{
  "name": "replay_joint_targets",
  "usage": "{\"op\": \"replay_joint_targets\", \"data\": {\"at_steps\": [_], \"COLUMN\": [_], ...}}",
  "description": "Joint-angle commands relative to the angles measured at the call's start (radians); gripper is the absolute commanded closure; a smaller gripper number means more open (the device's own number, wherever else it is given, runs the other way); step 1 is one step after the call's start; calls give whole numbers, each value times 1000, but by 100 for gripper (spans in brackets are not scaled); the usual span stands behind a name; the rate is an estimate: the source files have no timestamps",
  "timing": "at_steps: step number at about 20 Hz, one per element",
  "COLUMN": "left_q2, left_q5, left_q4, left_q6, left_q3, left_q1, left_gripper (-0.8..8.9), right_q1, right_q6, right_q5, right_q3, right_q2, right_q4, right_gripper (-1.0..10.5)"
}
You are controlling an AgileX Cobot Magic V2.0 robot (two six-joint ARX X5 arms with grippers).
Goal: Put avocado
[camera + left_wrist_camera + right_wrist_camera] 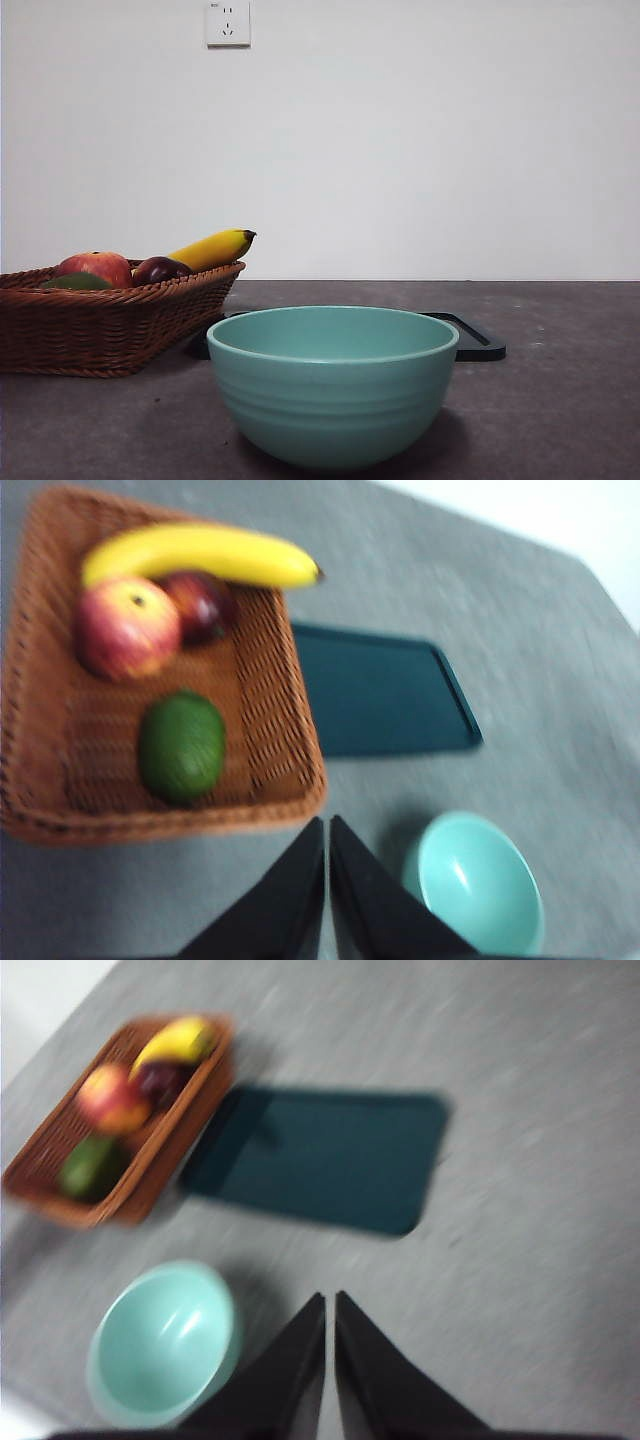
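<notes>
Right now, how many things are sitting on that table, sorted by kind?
Fruit: 4, namely the avocado, apple, plum-like purple fruit and banana, all in the basket
Wicker basket: 1
Teal bowl: 1, empty
Dark tray: 1, flat on the table
Total: 7

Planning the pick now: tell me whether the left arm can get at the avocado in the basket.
Probably yes. The avocado lies alone in an open stretch of the basket, apart from the apple, with nothing over it. The left gripper hangs above the table just outside the basket's rim, fingers closed.
</notes>
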Motion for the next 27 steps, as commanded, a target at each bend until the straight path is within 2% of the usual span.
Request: {"op": "replay_joint_targets", "data": {"at_steps": [1, 4, 9, 12, 16, 19, 23, 25, 27], "left_q2": [55, 107, 112, 112, 112, 112, 112, 112, 113], "left_q5": [41, 92, 100, 100, 100, 99, 94, 92, 92], "left_q4": [-85, -225, -315, -332, -332, -332, -330, -330, -328], "left_q6": [81, 149, 172, 179, 179, 179, 179, 178, 177], "left_q3": [79, 153, 180, 180, 180, 180, 180, 180, 180], "left_q1": [-30, -72, -115, -116, -116, -116, -116, -116, -116], "left_gripper": [804, 804, 805, 805, 803, 708, 428, 375, 374], "right_q1": [67, 184, 345, 387, 394, 394, 394, 394, 393], "right_q6": [-79, -119, -136, -136, -135, -135, -134, -134, -133], "right_q5": [-26, -25, -25, -25, -25, -25, -25, -25, -25], "right_q3": [70, 113, 114, 114, 114, 114, 114, 114, 114], "right_q2": [56, 99, 108, 108, 108, 108, 108, 108, 108], "right_q4": [-85, -163, -216, -215, -214, -214, -213, -209, -203], "right_gripper": [940, 940, 940, 940, 939, 910, 682, 590, 566]}}
